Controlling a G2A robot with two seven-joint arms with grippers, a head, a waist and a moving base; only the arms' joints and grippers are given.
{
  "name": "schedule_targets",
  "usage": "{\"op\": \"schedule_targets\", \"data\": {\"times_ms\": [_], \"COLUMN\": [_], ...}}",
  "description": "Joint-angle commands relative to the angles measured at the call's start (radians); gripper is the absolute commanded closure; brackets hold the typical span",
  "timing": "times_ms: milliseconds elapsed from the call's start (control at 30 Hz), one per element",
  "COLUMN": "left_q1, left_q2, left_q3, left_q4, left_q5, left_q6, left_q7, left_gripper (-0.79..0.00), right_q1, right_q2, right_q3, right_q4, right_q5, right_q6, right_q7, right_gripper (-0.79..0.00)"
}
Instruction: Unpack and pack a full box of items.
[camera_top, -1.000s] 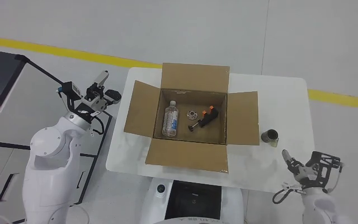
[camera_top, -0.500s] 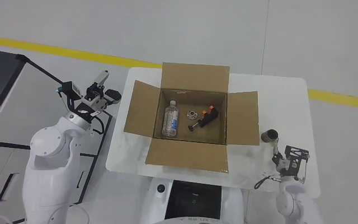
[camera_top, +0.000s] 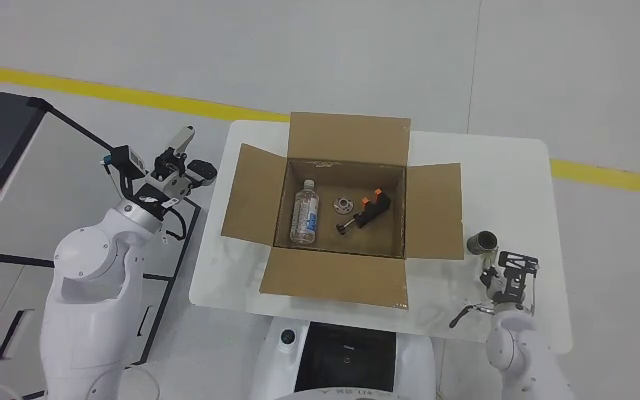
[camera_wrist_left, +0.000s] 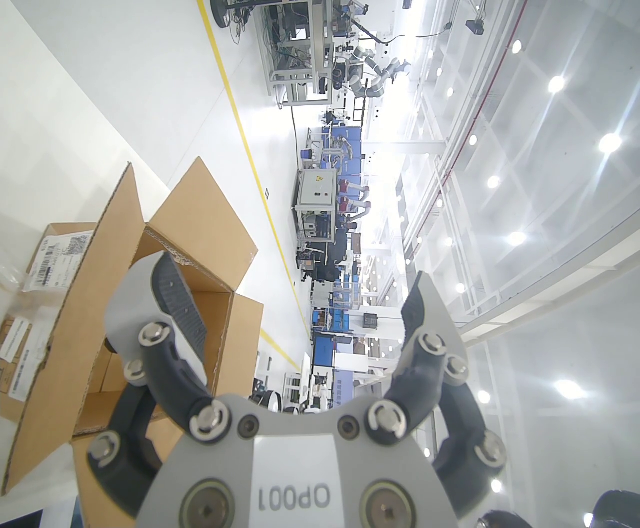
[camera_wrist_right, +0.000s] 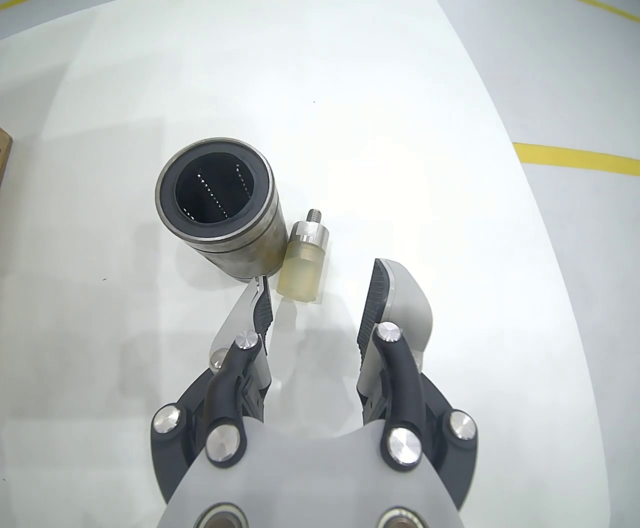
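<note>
A: Top view first. We log an open brown cardboard box (camera_top: 349, 135) in the middle of the white rounded table (camera_top: 500, 170), with all four flaps out. Inside it are a clear plastic water bottle (camera_top: 305, 211) lying flat, a round metal flange (camera_top: 343, 205) and a black clamp with an orange tip (camera_top: 371, 208).

B: Agreed. Past the flap on the robot's right we note a stubby grey metal cylinder (camera_top: 484, 242) on the table, with the right gripper (camera_top: 497, 266) just beside it. The left gripper (camera_top: 182, 148) hangs off the table's edge, well apart from the box.

A: Left wrist view. The left claw is released, splayed wide and gripping nothing. The box's flaps stand beyond it.

B: Right wrist view. The right claw is released too, low over the table. The cylinder's dark hollow bore faces us. A small yellowish translucent plug with a threaded metal stud (camera_wrist_right: 302, 260) sits right against its side, just ahead of the gap. One fingertip (camera_wrist_right: 262, 300) crowds the cylinder's base.
</note>
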Motion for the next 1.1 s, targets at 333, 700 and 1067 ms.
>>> {"op": "schedule_targets", "data": {"times_ms": [333, 700, 1067], "left_q1": [0.0, 0.0, 0.0], "left_q2": [0.0, 0.0, 0.0], "left_q3": [0.0, 0.0, 0.0], "left_q4": [0.0, 0.0, 0.0], "left_q5": [0.0, 0.0, 0.0], "left_q6": [0.0, 0.0, 0.0], "left_q7": [0.0, 0.0, 0.0], "left_gripper": [-0.785, -0.785, -0.785], "right_q1": [0.082, 0.107, 0.093], "right_q2": [-0.002, -0.013, -0.017], "right_q3": [-0.027, -0.062, -0.045], "right_q4": [0.082, 0.121, 0.111], "right_q5": [-0.022, -0.014, 0.017], "right_q6": [-0.009, 0.053, 0.079], "right_q7": [0.029, 0.012, -0.014], "right_gripper": [-0.339, -0.32, 0.0]}}
